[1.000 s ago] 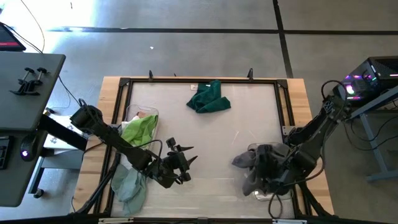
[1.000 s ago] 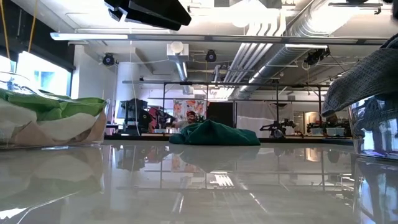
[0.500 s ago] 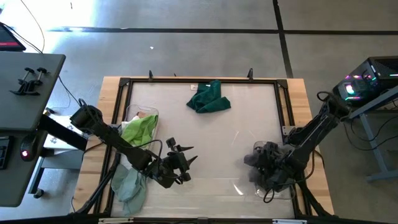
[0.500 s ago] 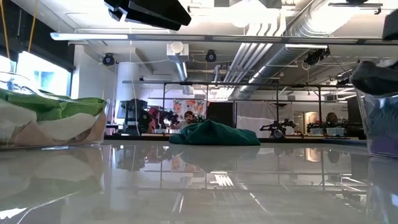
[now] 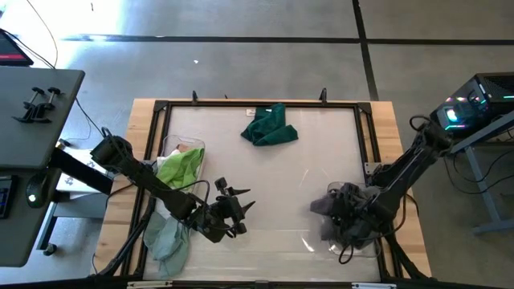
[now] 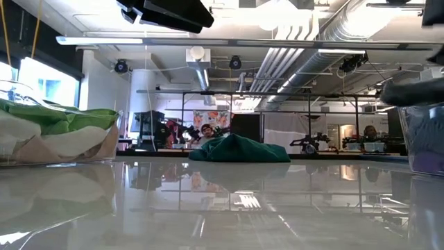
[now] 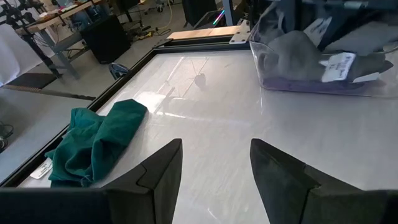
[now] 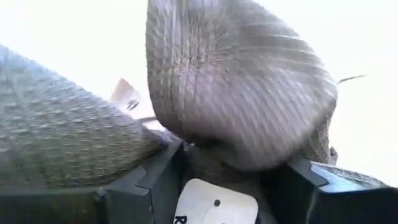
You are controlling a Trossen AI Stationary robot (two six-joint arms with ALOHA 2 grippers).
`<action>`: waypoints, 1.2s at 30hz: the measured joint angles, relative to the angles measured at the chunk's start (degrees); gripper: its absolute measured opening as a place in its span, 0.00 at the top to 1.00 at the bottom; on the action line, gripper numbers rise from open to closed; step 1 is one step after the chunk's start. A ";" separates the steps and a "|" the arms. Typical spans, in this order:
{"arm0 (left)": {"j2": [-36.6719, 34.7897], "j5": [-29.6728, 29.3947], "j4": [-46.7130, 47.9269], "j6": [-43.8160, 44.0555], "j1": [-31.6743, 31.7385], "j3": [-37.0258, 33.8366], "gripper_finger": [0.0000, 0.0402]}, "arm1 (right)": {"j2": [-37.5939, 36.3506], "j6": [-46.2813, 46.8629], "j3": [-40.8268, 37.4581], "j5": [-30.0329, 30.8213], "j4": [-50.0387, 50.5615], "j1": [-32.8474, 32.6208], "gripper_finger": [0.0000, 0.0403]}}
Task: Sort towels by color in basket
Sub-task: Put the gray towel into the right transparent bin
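High view: right gripper [image 5: 350, 221] at lower right, fingers clamped on grey towel [image 5: 337, 201] over its bin [image 5: 351, 250]. Step: dropping it in. Next: release, then green towel [image 5: 270, 126], top centre. Left gripper [image 5: 239, 210] idle, fingers part open.

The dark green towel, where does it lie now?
In the high view the dark green towel lies alone at the table's far edge, near the middle, away from both side containers.
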State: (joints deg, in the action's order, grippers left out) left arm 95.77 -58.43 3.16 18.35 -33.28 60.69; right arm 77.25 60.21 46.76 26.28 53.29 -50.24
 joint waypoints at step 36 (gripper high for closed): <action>0.02 0.01 0.00 -0.53 0.01 0.00 0.56 | -0.58 25.24 5.64 -12.34 20.12 -2.88 0.52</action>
State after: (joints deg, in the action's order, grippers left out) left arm 95.79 -58.42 3.15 17.82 -33.27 60.69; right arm 76.67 85.44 52.40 13.94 73.42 -53.11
